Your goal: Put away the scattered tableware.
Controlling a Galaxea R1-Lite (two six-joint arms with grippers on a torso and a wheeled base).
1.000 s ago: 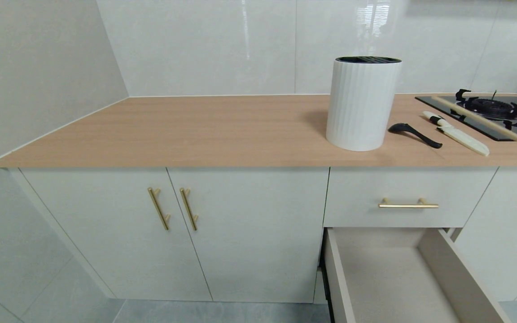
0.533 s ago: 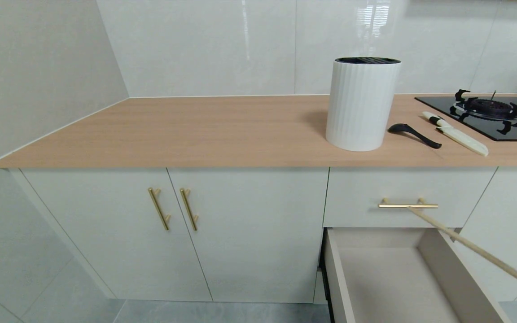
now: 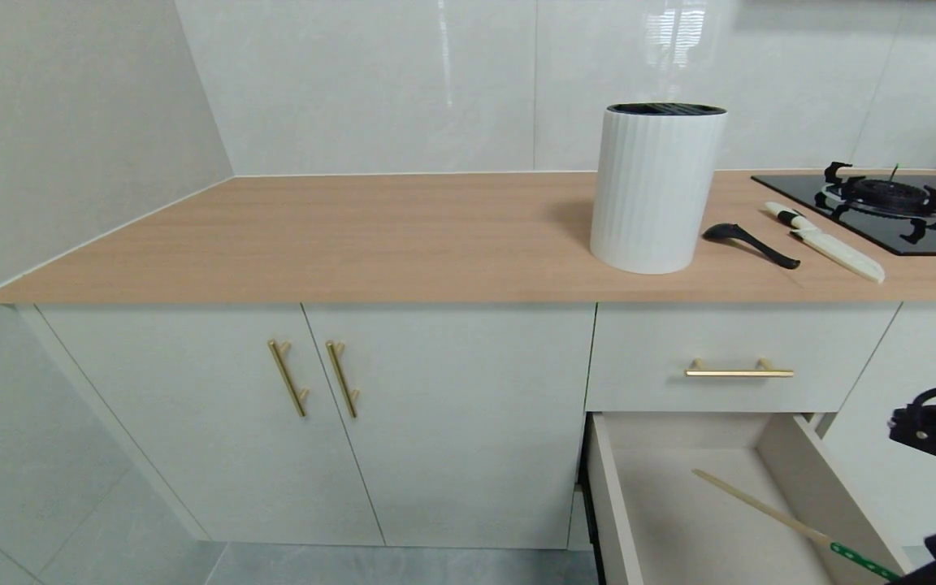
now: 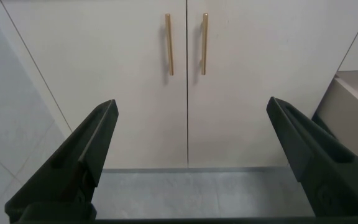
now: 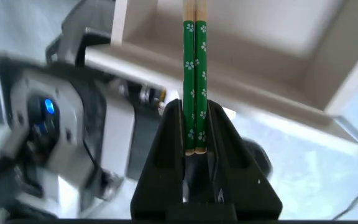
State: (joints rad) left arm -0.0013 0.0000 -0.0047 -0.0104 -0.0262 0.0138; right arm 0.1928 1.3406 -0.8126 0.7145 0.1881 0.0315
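While my right fingers (image 5: 163,149) are clamping the chopsticks (image 3: 764,505) by their green ends, I am holding their bare tips slanting into the open drawer (image 3: 610,496), low on the right. My left fingers (image 4: 86,155) are hanging wide apart, gripping nothing, before the cupboard doors (image 4: 241,93). A black ladle (image 3: 748,242) and a knife (image 3: 825,242) are lying on the worktop's (image 3: 403,236) right.

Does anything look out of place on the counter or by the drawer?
Yes. A black ladle and a white knife lie loose on the countertop beside the white knife block. The lower drawer stands open, chopsticks slanting into it.
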